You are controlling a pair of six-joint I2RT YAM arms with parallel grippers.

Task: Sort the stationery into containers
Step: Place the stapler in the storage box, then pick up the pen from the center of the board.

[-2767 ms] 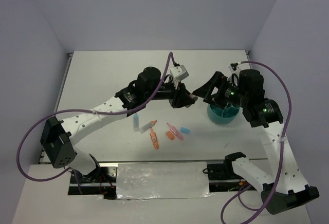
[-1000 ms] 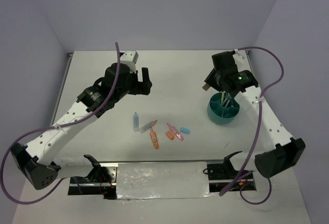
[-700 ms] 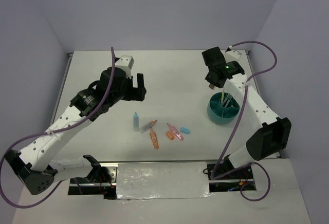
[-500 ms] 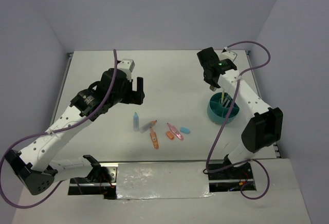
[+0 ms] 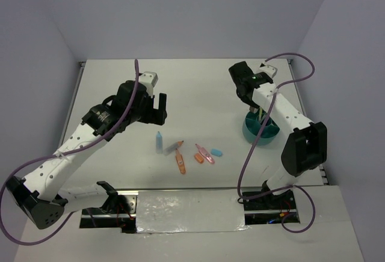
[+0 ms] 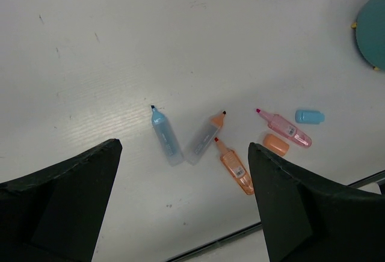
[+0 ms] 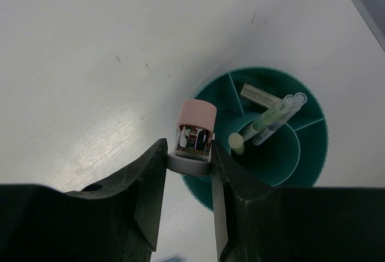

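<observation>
1. Sorting is partly done. The teal cup point(image 7: 307, 154), at the bench's point(image 6: 180, 33) right side, already holds thin pens point(image 7: 269, 119) and a pale block point(image 7: 258, 96), perhaps an eraser, in separate compartments.
2. The right hand point(image 7: 187, 148) is clamped on a pink-capped item point(image 7: 196, 124), probably a sharpener or eraser, held over the cup's rim.
3. Left to sort are the light blue highlighter point(image 6: 166, 136), grey-orange highlighter point(image 6: 204, 137), orange highlighter point(image 6: 234, 164), pink highlighter point(image 6: 286, 128), orange cap point(image 6: 276, 144) and blue cap point(image 6: 309, 116).
4. The left hand point(image 5: 157, 109) hovers above them, spread wide and empty.
</observation>
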